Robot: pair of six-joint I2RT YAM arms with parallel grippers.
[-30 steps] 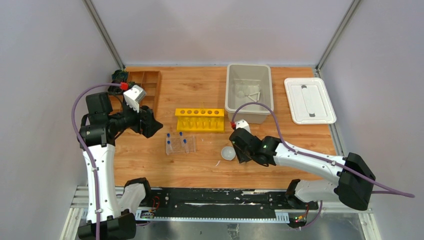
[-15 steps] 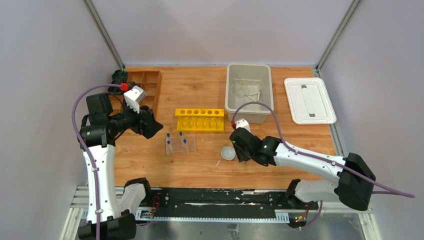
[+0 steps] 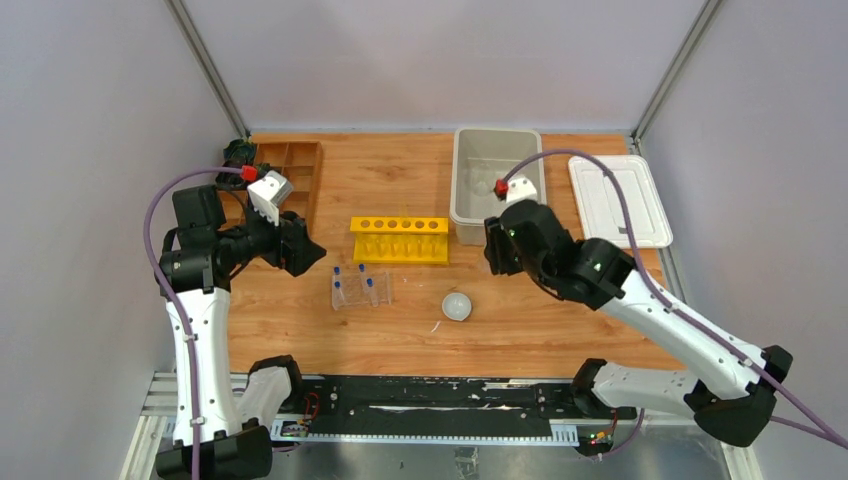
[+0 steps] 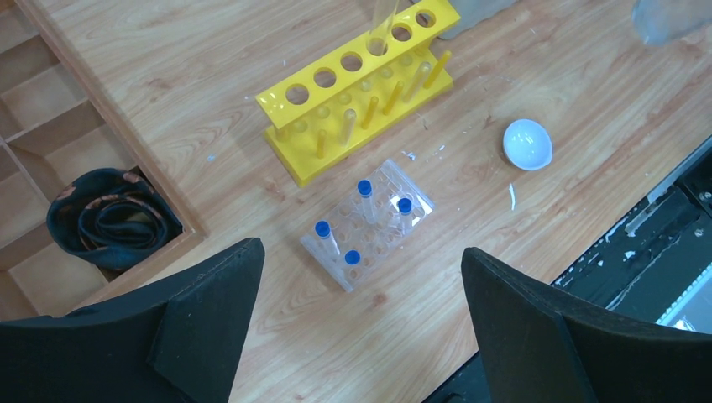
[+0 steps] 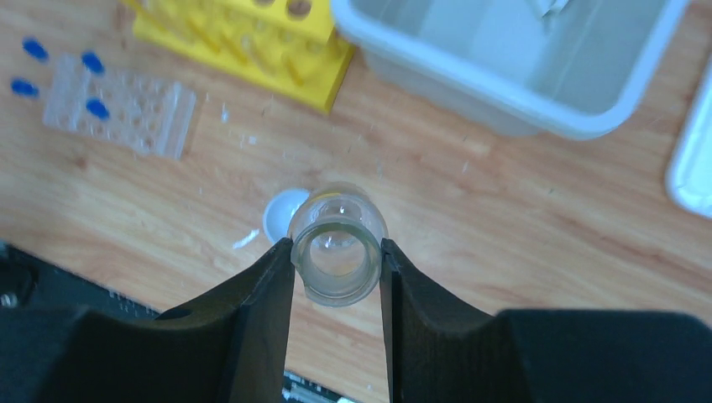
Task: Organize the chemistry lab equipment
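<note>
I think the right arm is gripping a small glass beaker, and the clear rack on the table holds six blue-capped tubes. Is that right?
Not quite. The clear plastic rack holds four blue-capped tubes, not six; the left wrist view shows them plainly. The rest is right: the right gripper is shut on a small glass beaker.

Wood tabletop (image 3: 400, 180): brown tray (image 3: 290, 144) back left, yellow rack (image 3: 399, 240) centre, clear rack (image 3: 360, 290) just in front, white bowl (image 3: 457, 306) nr it, grey bin (image 3: 458, 190) + white lid (image 3: 640, 200) back right.
</note>
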